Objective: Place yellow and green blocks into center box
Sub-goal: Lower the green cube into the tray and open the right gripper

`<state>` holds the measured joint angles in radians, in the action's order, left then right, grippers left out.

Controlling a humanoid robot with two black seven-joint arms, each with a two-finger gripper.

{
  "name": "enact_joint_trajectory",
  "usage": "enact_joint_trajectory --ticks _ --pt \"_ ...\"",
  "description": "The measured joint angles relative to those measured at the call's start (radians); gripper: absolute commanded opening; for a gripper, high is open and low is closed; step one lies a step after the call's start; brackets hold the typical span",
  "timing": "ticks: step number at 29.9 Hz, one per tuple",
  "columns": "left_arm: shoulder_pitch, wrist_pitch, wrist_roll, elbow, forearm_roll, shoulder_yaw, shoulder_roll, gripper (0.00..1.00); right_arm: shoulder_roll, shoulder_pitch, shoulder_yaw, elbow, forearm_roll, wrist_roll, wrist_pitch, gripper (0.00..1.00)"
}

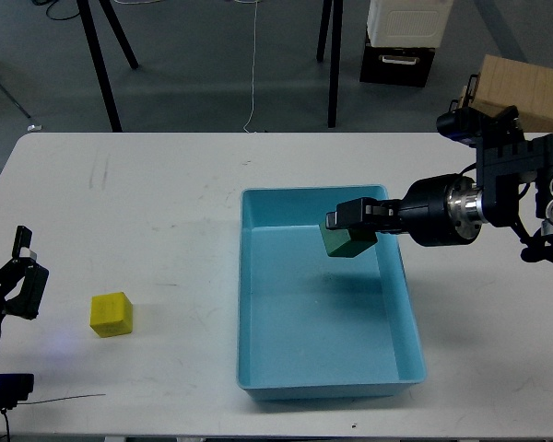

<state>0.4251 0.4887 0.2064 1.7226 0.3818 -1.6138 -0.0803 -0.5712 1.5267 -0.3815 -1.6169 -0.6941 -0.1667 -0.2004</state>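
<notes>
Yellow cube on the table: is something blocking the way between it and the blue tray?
Nothing visible does. The small bright yellow cube sits on bare white table, left of the light-blue plastic tray. Only the tray's low sloped wall lies between them.

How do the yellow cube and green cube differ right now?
Colour: the small bright yellow cube versus the small dark green cube.
Support: the yellow cube rests on the white table; the green cube is held in the right tool, partly hidden by it.
Place: the yellow cube sits outside, left of the light-blue plastic tray; the green cube hangs over the tray.
Shared: similar size, plain faces.
</notes>
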Motion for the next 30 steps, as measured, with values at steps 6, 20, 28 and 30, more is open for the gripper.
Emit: enact_joint_trajectory --ticks 6,20,28,30 --pt "0.001 0.0 -0.002 0.0 -0.001 -0.001 0.001 1.0 0.208 0.008 -0.135 0.132 -0.167 -0.005 0.003 0.01" --pt "0.001 0.0 0.002 -0.005 -0.001 0.0 -0.004 1.0 0.327 0.002 -0.162 0.196 -0.193 -0.01 0.03 0.71" --pt "0.004 0.0 0.003 -0.006 -0.001 0.0 -0.004 1.0 0.32 0.01 -0.159 0.191 -0.153 -0.01 0.059 0.76" --pt "0.005 0.0 0.003 -0.006 -0.001 0.0 -0.004 1.0 0.314 0.02 -0.15 0.193 -0.15 -0.01 0.062 0.77"
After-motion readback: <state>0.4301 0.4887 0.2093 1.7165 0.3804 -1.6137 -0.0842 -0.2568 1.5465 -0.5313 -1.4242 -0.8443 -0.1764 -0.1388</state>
